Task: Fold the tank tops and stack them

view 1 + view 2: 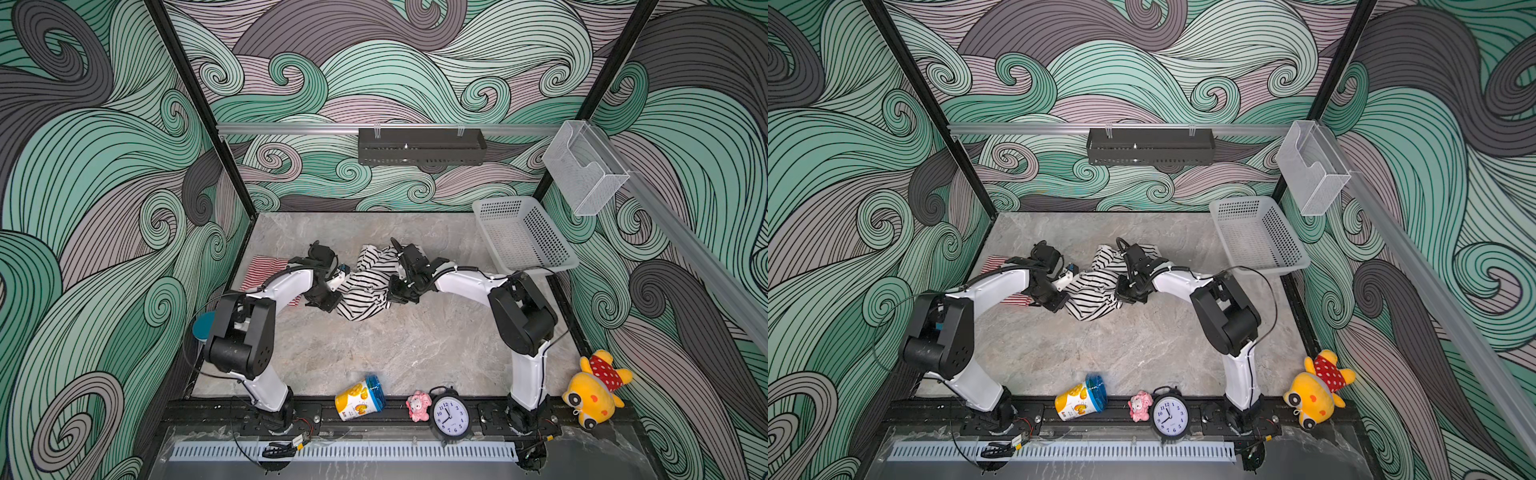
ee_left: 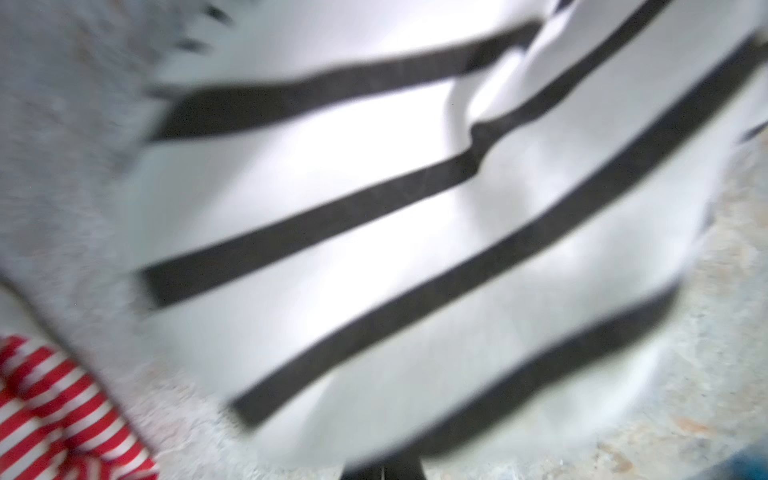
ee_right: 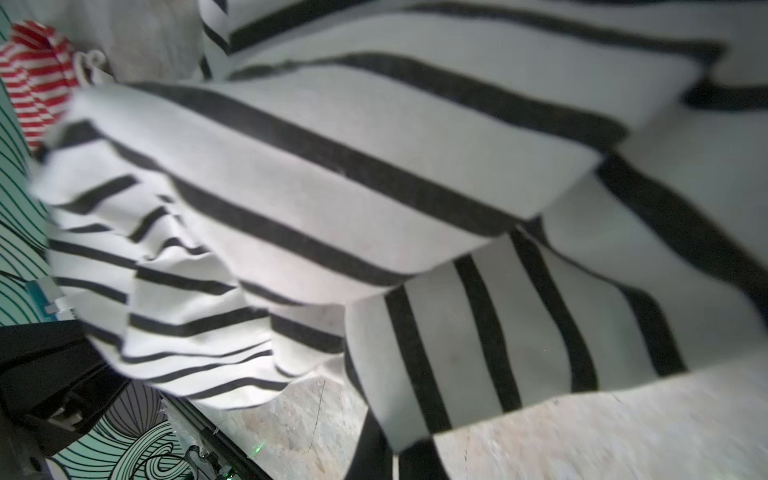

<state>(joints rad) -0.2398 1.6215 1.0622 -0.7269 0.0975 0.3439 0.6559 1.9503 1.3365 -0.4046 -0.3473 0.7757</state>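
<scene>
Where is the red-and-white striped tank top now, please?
The red-and-white top lies far left in both top views, partly under the left arm, beside the black-and-white striped top.

Crumpled knit tank top (image 1: pixel 361 287), white with black stripes; flat knit tank top (image 1: pixel 266 267), red-and-white stripes; stone-look bench (image 1: pixel 374 345), mottled grey; perforated plastic basket (image 1: pixel 497 202), pale grey; plush toy (image 1: pixel 590 400), yellow, with red white-dotted cloth; walls (image 1: pixel 374 83), teal, mauve and grey swirls.

I see table (image 1: pixel 395 345): matt grey stone-look slab, veined. Centre, black-and-white tank top (image 1: pixel 365 286): soft knit cloth, rumpled. At 10 o'clock, red-and-white tank top (image 1: pixel 266 266): same soft knit. At 2 o'clock, basket (image 1: pixel 540 237): pale perforated plastic. At 4 o'clock, plush toy (image 1: pixel 594 395): fuzzy yellow fabric. Left arm (image 1: pixel 291 282), right arm (image 1: pixel 465 282): glossy white plastic shells, matt black joints.
</scene>
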